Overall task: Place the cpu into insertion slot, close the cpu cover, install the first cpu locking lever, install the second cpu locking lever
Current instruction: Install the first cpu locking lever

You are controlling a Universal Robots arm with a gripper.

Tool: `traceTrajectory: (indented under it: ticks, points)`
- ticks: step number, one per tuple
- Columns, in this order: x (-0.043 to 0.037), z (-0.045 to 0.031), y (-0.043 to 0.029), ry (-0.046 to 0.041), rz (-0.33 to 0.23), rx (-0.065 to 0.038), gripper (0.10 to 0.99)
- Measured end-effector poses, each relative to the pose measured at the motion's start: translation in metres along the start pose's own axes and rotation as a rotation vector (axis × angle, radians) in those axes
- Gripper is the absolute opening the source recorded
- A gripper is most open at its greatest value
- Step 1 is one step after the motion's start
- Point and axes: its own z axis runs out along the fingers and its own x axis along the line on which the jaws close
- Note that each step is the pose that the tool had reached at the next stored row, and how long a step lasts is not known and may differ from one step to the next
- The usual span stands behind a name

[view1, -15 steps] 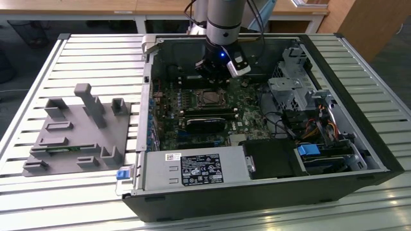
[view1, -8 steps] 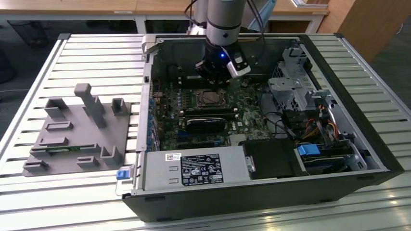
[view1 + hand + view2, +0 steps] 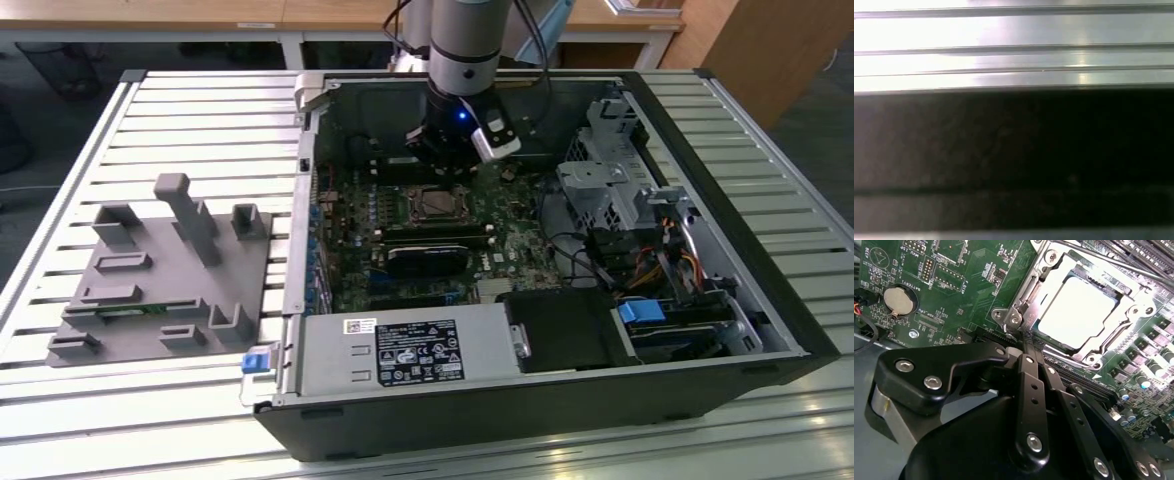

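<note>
The cpu lies flat in the insertion slot, its pale metal top showing through the silver cover frame that lies down around it. In the exterior view the cpu sits mid-board, with the gripper just behind it inside the case. In the second wrist view the gripper has its two black fingers pressed together, the tips at the socket's corner beside a thin metal locking lever. I see nothing between the fingers.
The open computer case lies on a slatted metal table. A black heatsink and memory slots sit near the socket, and a drive cage and cables to the exterior view's right. A grey fixture block stands outside the case.
</note>
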Motion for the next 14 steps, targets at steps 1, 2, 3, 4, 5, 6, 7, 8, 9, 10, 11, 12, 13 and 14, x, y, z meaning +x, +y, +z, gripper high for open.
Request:
traceTrajectory:
  ticks: [1,2,3,4,5,6,7,8,9,10,11,12,13,14]
  points:
    - [-0.0001,0.0,0.0001,-0.0001,0.0,-0.001,0.106]
    - [-0.0002,-0.0004,0.0003,-0.0003,0.0,-0.001,0.106]
    - [-0.0003,-0.0013,0.0005,-0.0008,0.0,-0.002,0.106]
    - [-0.0003,-0.003,0.0006,-0.0006,0.0,-0.002,0.106]
    - [-0.0002,-0.0058,0.0007,-0.0002,0.0,-0.001,0.106]
    - [-0.0002,-0.0088,0.0008,-0.0001,0.0,-0.001,0.106]
    - [-0.0002,-0.0114,0.001,-0.0001,0.0,-0.001,0.106]
    - [-0.0002,-0.013,0.0011,0.0,0.0,-0.001,0.106]
    - [-0.0002,-0.0133,0.0011,-0.0001,0.0,-0.001,0.106]
    - [-0.0002,-0.0133,0.0011,-0.0002,0.0,-0.001,0.106]
    - [-0.0002,-0.0133,0.0011,-0.0002,0.0,-0.001,0.106]
    - [-0.0002,-0.0134,0.001,-0.0001,0.0,-0.001,0.106]
    - [-0.0002,-0.0134,0.0009,0.0,0.0,-0.001,0.106]
    - [-0.0002,-0.0135,0.0006,-0.0001,0.0,-0.001,0.106]
